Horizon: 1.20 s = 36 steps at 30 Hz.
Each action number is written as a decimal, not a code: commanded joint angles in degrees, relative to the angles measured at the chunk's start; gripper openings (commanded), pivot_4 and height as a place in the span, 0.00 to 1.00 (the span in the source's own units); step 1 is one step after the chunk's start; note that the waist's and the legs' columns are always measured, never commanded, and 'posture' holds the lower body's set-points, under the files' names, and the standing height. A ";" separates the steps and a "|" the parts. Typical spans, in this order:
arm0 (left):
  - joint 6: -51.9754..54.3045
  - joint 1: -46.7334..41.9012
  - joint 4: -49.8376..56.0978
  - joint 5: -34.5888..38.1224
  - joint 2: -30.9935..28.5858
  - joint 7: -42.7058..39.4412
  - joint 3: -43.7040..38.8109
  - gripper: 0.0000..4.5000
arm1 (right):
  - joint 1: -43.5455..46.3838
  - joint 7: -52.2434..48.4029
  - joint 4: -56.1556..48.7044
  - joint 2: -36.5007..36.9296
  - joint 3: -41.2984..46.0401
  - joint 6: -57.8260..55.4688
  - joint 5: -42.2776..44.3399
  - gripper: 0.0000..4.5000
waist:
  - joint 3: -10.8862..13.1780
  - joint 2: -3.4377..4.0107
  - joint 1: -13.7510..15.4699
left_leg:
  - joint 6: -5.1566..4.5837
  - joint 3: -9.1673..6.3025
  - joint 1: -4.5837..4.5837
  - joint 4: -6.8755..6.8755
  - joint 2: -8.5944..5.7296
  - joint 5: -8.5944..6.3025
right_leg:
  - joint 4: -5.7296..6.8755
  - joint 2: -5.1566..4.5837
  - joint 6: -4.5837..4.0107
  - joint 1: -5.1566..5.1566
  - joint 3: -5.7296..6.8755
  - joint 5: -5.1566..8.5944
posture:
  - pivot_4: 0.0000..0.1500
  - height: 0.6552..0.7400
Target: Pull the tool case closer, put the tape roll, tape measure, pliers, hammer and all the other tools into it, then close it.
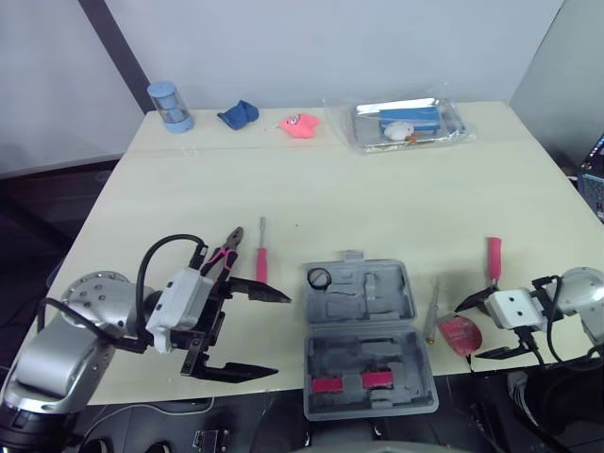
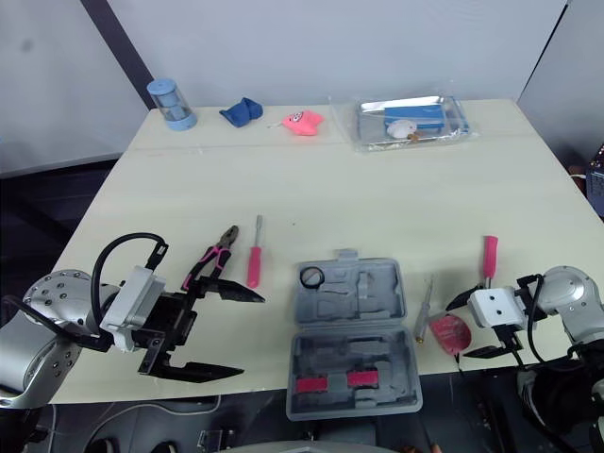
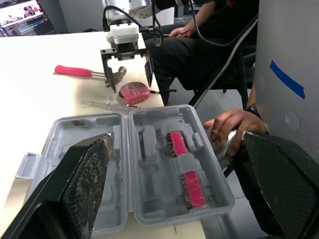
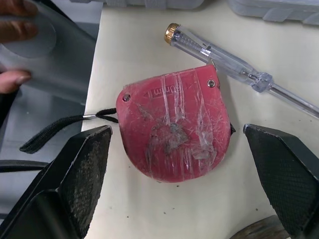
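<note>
The grey tool case (image 1: 363, 335) lies open flat at the table's front edge, with a black tape roll (image 1: 319, 277) in its far half and pink bits in its near half. Left of it lie the pliers (image 1: 225, 255) and a pink screwdriver (image 1: 261, 260). My left gripper (image 1: 280, 334) is open beside the case's left side, holding nothing. To the right lie a clear screwdriver (image 1: 432, 311), the red tape measure (image 4: 174, 129) and the pink-handled hammer (image 1: 494, 257). My right gripper (image 1: 469, 330) is open, with the tape measure between its fingertips and untouched.
At the table's back stand a blue cylinder (image 1: 170, 106), a blue cloth (image 1: 238, 114), a pink object (image 1: 300, 125) and a clear bag with a tray (image 1: 406, 123). A person's hand (image 3: 227, 129) holds a clear object just off the front edge near the case.
</note>
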<state>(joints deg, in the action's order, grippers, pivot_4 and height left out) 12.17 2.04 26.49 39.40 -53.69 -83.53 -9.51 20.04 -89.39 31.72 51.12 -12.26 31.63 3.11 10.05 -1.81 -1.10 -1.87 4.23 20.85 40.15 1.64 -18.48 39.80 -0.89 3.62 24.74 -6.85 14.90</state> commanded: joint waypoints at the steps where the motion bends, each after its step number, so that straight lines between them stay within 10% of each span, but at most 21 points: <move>1: -0.28 -0.21 1.81 -0.06 -0.46 0.43 -0.71 1.00 | 1.17 0.03 0.98 -0.43 -0.52 1.70 -0.29 0.99 | 0.00 0.00 -0.03 | 0.00 0.00 0.00 0.00 0.00 0.00 | 0.00 0.00 0.00 0.00 0.00 0.00 | 1.00 1.00; 12: 0.32 -1.08 2.14 0.15 -0.56 1.39 -0.18 1.00 | 1.98 -0.03 3.30 -1.45 -1.36 3.40 -0.92 0.99 | 0.00 0.00 -0.03 | 0.00 0.00 0.00 0.00 0.04 0.00 | 0.00 0.01 0.00 -0.01 0.04 0.00 | 1.00 1.00; 17: 0.61 -1.78 2.06 0.14 -0.54 1.29 0.22 1.00 | 1.64 0.09 3.82 -1.27 -1.08 3.13 -0.75 0.65 | 0.00 0.00 -0.09 | 0.00 -0.03 0.00 0.00 0.04 0.00 | -0.01 0.01 0.00 -0.02 0.07 0.00 | 1.00 1.00; 36: 1.46 -2.67 1.77 0.66 0.38 2.30 0.88 1.00 | -13.80 9.37 -17.74 6.84 10.98 -20.54 7.36 0.65 | -0.03 0.07 -0.18 | -0.36 -0.17 0.10 0.09 -0.34 -0.22 | -0.06 -0.47 0.17 -0.18 0.25 0.08 | 1.00 1.00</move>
<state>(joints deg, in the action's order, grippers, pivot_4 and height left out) 13.67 -0.33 26.62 39.49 -53.57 -81.67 -8.31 6.97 -81.32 17.76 56.51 -3.78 13.69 8.91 10.01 -1.74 -1.28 -2.24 4.05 20.95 40.24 1.29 -18.71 39.74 -1.37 3.81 24.55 -6.59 14.99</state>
